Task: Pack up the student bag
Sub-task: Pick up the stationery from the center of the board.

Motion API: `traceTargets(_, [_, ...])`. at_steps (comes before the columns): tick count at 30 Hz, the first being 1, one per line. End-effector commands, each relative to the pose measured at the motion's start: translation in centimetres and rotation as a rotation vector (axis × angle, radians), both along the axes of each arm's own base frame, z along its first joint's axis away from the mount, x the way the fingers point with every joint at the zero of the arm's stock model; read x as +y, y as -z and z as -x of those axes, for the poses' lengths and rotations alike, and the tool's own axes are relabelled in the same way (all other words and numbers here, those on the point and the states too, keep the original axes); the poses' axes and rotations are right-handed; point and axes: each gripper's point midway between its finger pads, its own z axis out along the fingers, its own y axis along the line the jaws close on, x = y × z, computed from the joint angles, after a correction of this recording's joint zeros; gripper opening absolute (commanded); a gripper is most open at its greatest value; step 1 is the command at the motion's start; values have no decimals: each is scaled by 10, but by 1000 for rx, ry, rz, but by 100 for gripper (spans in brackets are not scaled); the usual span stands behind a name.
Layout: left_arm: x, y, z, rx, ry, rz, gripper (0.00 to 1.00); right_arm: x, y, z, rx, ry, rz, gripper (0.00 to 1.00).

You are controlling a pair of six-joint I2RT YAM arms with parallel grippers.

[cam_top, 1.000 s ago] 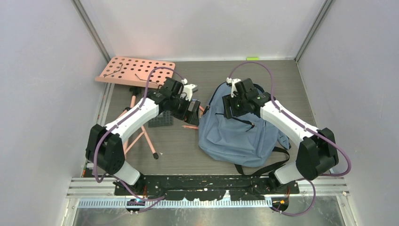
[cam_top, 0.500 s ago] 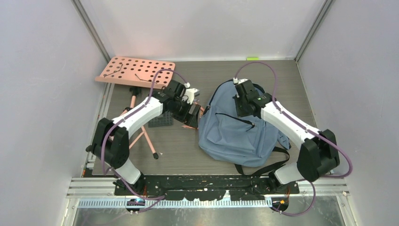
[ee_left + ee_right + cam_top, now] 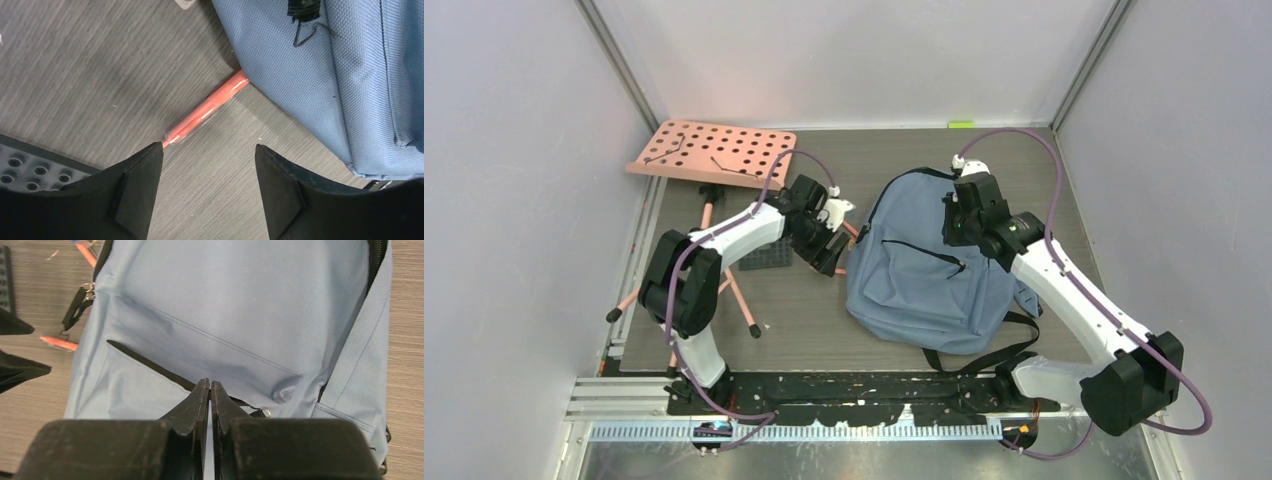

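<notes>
Hovering over red pen (image 3: 207, 111) — left hand (image 3: 209, 146)

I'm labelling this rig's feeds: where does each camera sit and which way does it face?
Top external: above and behind the arms, looking down on the table; both arms, left gripper, right gripper show.
Left wrist: on the left arm, facing down at a red pen; open fingers show.
Right wrist: on the right arm, facing down at the student bag; shut fingers show.
Shared: all three show the bag.
</notes>
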Motion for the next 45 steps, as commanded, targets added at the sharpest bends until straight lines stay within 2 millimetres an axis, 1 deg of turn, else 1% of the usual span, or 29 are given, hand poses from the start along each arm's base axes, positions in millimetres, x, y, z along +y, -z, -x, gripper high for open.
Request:
traceTargets(1, [-7,-3,-16,-90,83,28,67,12,-23,1,-62,-25,-93,12])
traceTargets(4, [-10,2,-13,-69,97,36,63,12,-27,3,-72,-28,-103,12])
traceTargets(7, [-6,8,-13,-77,98,3,62,12,-30,4,-79,-31,-113,12])
traceTargets(11, [-8,14,-9,-70,106,-11,61,14,-35,5,-90,-37,-134,12])
traceTargets(16, [-6,28,-6,-65,112,-82,60,14,-39,7,-102,-43,-146,12])
traceTargets(21, [-3,35,-7,-94,108,-148,56,15,-41,9,-109,-48,-158,12])
traceTargets(24, [-2,42,1,-134,127,-208,56,15,-42,9,-111,-50,-162,12])
traceTargets(26, [-2,46,6,-132,139,-229,53,15,-43,9,-115,-52,-163,12])
traceTargets(28, [0,50,8,-121,141,-252,47,14,-43,9,-120,-50,-164,12])
traceTargets(31, [4,52,11,-96,139,-285,34,14,-44,10,-121,-51,-166,12])
traceTargets(33, [9,52,15,-91,129,-322,29,15,-44,10,-122,-55,-169,12])
traceTargets(37, [8,51,39,-45,147,-351,21,15,-44,11,-122,-62,-170,12])
traceTargets(39, [11,51,52,-11,130,-366,17,15,-44,11,-123,-62,-171,12])
traceTargets(40, [16,49,54,-18,100,-392,15,15,-44,11,-122,-63,-171,12])
traceTargets(42, [19,45,61,-11,41,-396,11,16,-44,12,-121,-68,-175,12])
traceTargets(45, [14,32,73,11,-89,-327,8,18,-44,12,-116,-69,-186,12])
